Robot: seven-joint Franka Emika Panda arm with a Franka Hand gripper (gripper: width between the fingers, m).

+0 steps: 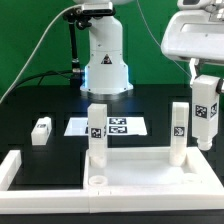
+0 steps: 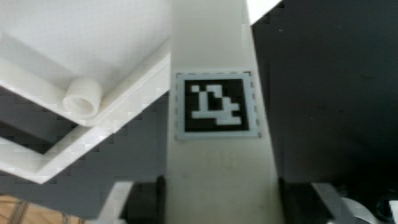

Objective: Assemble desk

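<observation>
The two-finger gripper [image 1: 203, 84] [image 2: 222, 200] is clamping the upper end of a short white square plastic leg [image 1: 206, 120] [image 2: 217, 50]. Its dark fingers [image 2: 150, 200] are pressing on opposite faces, and this held leg is hanging upright with its black-and-white tag [image 2: 214, 104] facing the wrist camera. The white hand is pointing down at a slant, reaching in from above. It is hovering over the wide white tray-like plastic desk top [image 1: 135, 158] on the exterior view's right, near a round corner socket [image 2: 80, 100]. Two more tagged legs are standing upright along the desk top's far edge, the left standing leg [image 1: 97, 130] and the right standing leg [image 1: 178, 128]. A loose leg [image 1: 41, 131] is lying on the black table [image 1: 55, 105] beyond the desk top, and the marker board [image 1: 120, 126] is lying to the right of that leg.
</observation>
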